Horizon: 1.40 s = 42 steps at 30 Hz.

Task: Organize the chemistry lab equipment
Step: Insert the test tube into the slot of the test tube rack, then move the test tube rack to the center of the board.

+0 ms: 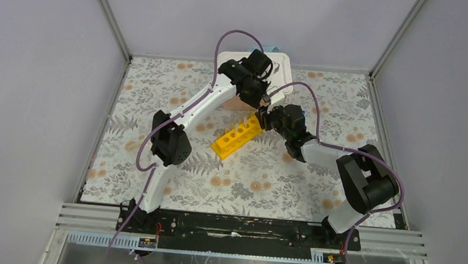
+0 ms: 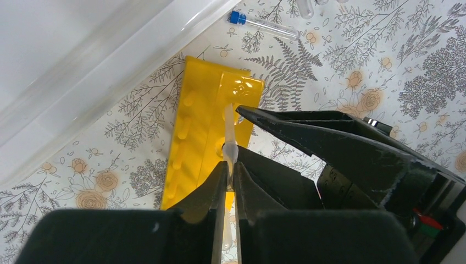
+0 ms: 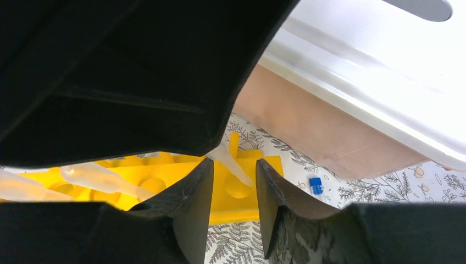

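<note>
Rack (image 1: 237, 137), long yellow plastic with one row of round holes, lies aslant on the table (image 1: 151, 188), between its centre and far edge, just before a white bin (image 1: 282, 65). The left gripper (image 2: 231, 165) has its fingers pressed together on a clear slender tube (image 2: 229, 129) above the rack's end. The right gripper (image 3: 233, 163) has its fingers spread at that end. One blue-capped tube (image 2: 264, 25) lies loose on the floral cover. Plain grey walls (image 1: 33, 91) enclose the table.
</note>
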Each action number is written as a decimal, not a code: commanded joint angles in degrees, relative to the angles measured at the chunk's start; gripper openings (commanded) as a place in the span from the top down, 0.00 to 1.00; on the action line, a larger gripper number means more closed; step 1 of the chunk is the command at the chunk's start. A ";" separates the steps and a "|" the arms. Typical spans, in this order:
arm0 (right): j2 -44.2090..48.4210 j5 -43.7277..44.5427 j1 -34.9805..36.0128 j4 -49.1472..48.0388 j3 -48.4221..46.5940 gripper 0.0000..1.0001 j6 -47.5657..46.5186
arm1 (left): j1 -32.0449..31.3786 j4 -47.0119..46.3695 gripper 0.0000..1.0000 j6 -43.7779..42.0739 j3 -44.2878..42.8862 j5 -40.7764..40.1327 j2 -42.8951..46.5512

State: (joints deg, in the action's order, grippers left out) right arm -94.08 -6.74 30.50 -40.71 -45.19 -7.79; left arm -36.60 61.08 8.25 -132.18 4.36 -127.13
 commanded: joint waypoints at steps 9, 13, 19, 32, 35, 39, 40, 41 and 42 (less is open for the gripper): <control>-0.53 -0.63 1.05 -3.72 -2.63 0.74 -0.91 | -0.05 0.58 0.78 -0.71 -0.75 1.00 -1.04; -0.15 -0.63 0.99 -3.44 -2.32 0.76 -1.10 | -0.05 0.48 0.69 -0.50 -0.71 0.92 -1.05; 0.43 -0.97 1.15 -2.52 -2.27 0.76 -1.17 | -0.05 -0.66 0.57 0.11 0.46 -0.02 -0.35; 1.57 -1.18 1.18 -0.92 -2.10 0.76 -1.30 | -0.01 -3.29 0.51 1.14 2.72 -1.86 1.81; 1.78 -1.08 1.22 -0.69 -2.10 0.74 -1.30 | -0.05 -3.78 0.50 1.39 2.55 -1.99 2.17; 2.18 -0.86 1.17 -0.69 -1.94 0.70 -1.26 | -0.05 -5.04 0.47 1.81 2.96 -2.08 3.22; 2.34 -0.96 1.14 -0.69 -1.82 0.69 -1.18 | -0.05 -5.46 0.47 1.96 3.21 -2.10 3.58; 2.51 -0.95 1.15 -0.69 -1.75 0.68 -1.17 | -0.04 -5.93 0.46 2.07 3.51 -2.08 4.09; 2.77 -0.87 1.21 -0.62 -1.70 0.67 -1.13 | -0.05 -6.38 0.46 2.27 3.85 -2.15 4.60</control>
State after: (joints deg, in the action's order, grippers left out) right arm -94.56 -6.90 30.76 -38.57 -45.50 -8.12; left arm -36.34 60.05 8.99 -129.12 2.52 -126.41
